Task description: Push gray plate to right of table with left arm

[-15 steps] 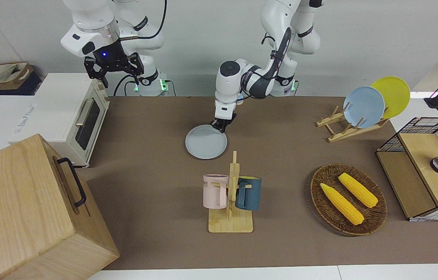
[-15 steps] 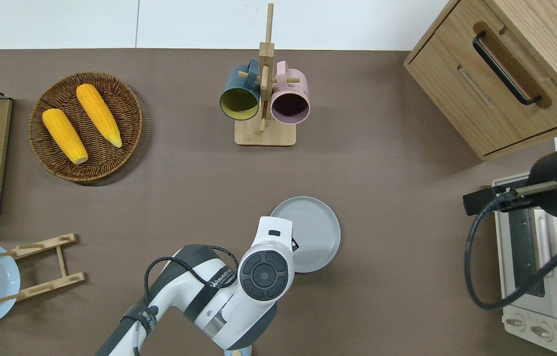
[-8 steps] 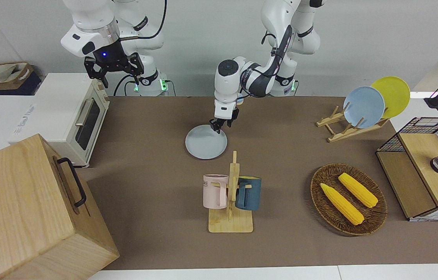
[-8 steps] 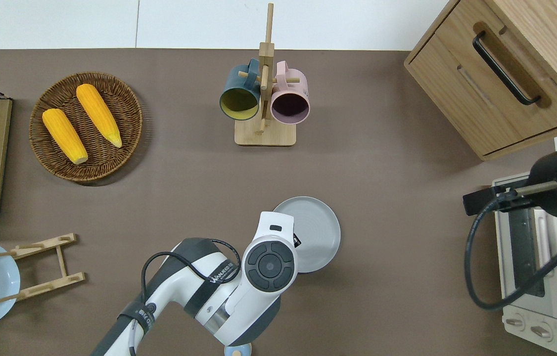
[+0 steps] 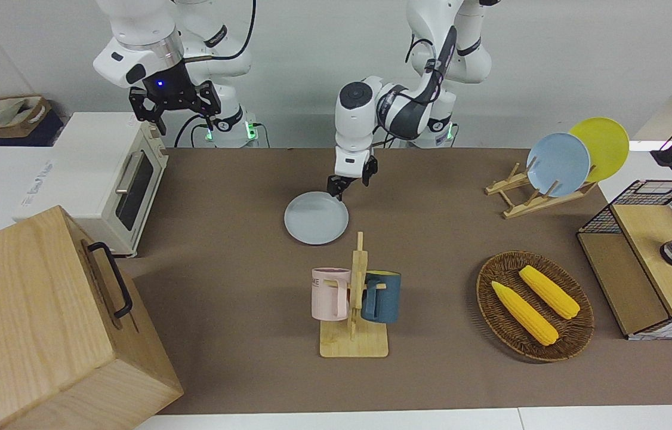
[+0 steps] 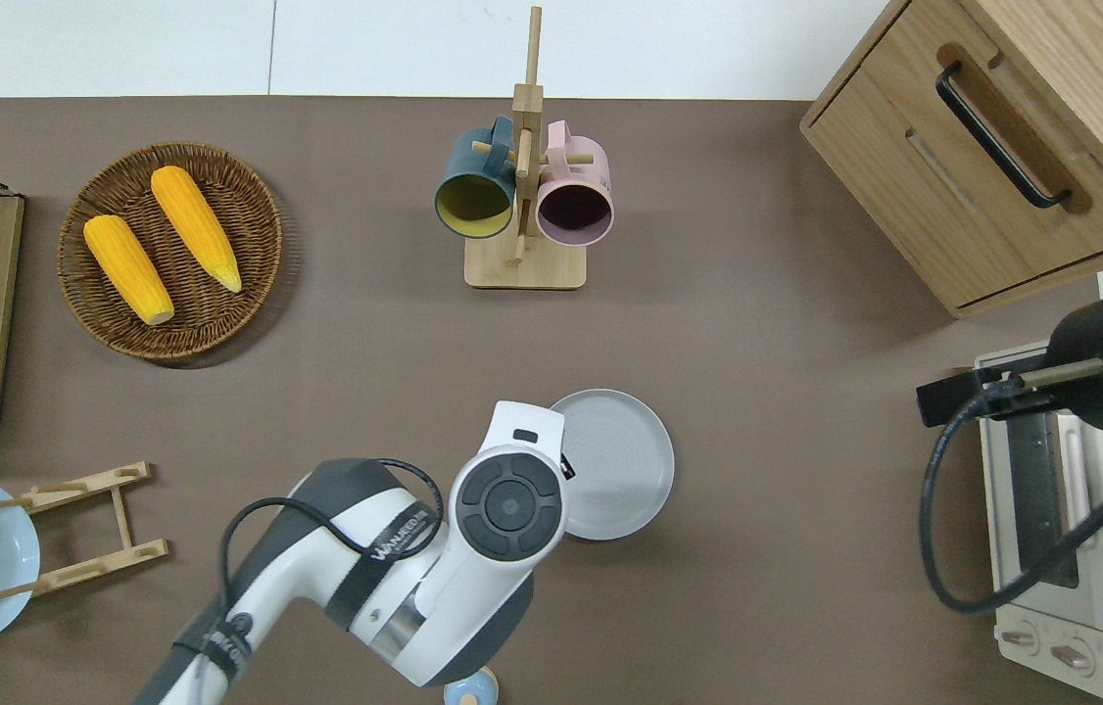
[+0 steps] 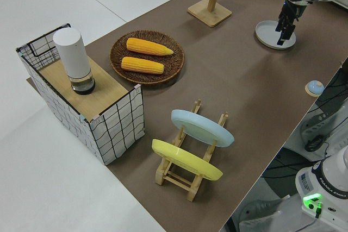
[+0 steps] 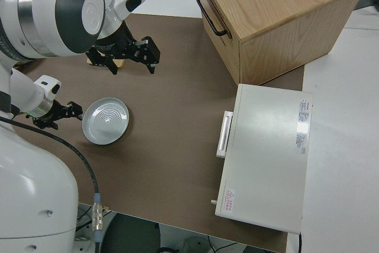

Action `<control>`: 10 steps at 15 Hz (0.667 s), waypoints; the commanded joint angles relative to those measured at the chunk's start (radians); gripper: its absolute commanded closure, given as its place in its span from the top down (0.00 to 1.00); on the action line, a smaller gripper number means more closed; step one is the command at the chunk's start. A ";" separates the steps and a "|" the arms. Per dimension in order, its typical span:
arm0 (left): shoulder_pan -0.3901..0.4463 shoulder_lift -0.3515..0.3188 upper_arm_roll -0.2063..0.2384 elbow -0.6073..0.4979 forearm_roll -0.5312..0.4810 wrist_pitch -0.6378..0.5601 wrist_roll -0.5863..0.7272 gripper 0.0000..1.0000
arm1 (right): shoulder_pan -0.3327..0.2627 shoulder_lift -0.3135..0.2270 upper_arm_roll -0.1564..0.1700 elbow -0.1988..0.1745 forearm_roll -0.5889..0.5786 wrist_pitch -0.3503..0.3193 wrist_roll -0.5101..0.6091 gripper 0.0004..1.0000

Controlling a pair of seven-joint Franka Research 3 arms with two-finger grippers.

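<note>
Gray plate [image 5: 316, 218] sits mid-counter [image 5: 240, 251], nearer the robots' edge. Left gripper [image 5: 352, 180], fingers spread, hangs just off the plate's rim. Step in hand: withdrawal. Next, lift fingers and move back toward the robots' edge. Right arm parked.

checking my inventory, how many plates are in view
3. The gray plate lies flat mid-table, nearer the robots than the mug rack. The sky-blue plate and yellow plate stand on the wooden plate rack at the left arm's end.

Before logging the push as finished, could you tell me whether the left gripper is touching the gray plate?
Apart: the front view shows the left gripper raised clear of the gray plate.
</note>
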 commanded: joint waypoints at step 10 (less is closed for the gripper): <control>0.457 -0.239 0.051 0.204 -0.084 -0.503 0.842 1.00 | -0.020 -0.003 0.017 0.009 0.006 -0.016 0.013 0.98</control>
